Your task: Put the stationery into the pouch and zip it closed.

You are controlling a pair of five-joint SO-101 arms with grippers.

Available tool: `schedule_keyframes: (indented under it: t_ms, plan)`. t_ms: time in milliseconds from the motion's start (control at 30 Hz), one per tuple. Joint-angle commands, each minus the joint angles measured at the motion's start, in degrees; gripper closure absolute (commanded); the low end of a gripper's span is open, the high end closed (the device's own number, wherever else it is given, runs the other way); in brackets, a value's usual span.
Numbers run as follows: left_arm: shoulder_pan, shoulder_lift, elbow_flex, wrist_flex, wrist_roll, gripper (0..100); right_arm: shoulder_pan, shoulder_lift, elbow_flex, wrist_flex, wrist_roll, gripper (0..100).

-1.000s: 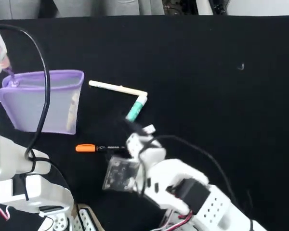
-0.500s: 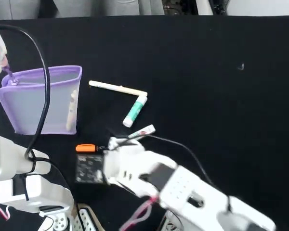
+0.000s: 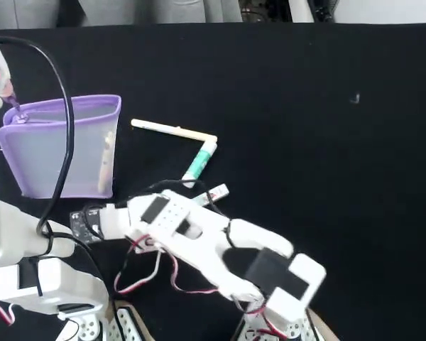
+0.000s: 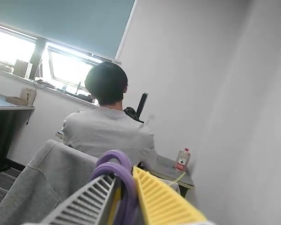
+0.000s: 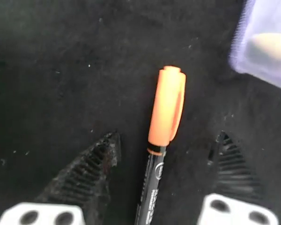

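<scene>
The purple pouch (image 3: pixel 60 145) stands open at the table's left, with a cream stick (image 3: pixel 106 160) showing inside it. My left gripper (image 4: pixel 123 177) is shut on the pouch's purple loop (image 4: pixel 113 161), at the pouch's far left corner (image 3: pixel 13 112). My right gripper (image 5: pixel 166 139) is open and low over the table, near the pouch's near right corner (image 5: pixel 267 51). An orange-capped black marker (image 5: pixel 166 110) lies between its two fingers, untouched. A cream pen (image 3: pixel 174 131), a green and white pen (image 3: pixel 200 162) and a small white piece (image 3: pixel 216 192) lie to the right of the pouch.
The right arm's white body (image 3: pixel 199 238) stretches across the near middle of the black table (image 3: pixel 326 142). A black cable (image 3: pixel 64 128) hangs over the pouch's front. The left arm's base (image 3: pixel 35 284) stands at the near left.
The right arm has swung left, away from the green pen, and its open gripper now straddles the orange marker. The pouch has shifted slightly.
</scene>
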Motion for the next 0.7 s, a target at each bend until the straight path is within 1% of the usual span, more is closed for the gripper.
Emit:
schedule_keyframes:
  t_ms: [0, 133, 233, 367, 433, 533, 667]
  plan:
    - [-0.31, -1.41, -1.27, -0.79, 0.26, 97, 0.0, 4.09, -8.22, 3.78, 0.62, 78.2]
    - [-0.31, -1.41, -1.27, -0.79, 0.44, 97, 0.0, 6.73, -12.44, 6.77, 0.62, 92.3]
    - [-0.31, -1.41, -1.27, -0.7, 0.44, 97, 1.32, 8.92, -15.34, 8.97, 0.53, 97.7]
    - [-0.31, -1.32, -1.27, -0.7, 0.35, 97, 5.54, 9.98, -19.12, 12.4, 0.35, 98.8]
    - [-0.31, -1.32, -1.27, -0.79, 0.35, 97, 7.74, 8.13, -20.53, 14.15, -1.05, 98.8]
    - [-0.31, -1.32, -1.27, -1.05, 0.35, 97, 10.2, 2.07, -21.23, 17.76, -1.85, 98.8]
    - [-0.31, -1.32, -1.27, -1.05, 0.53, 97, 14.24, -10.51, -21.14, 22.24, -4.13, 98.8]
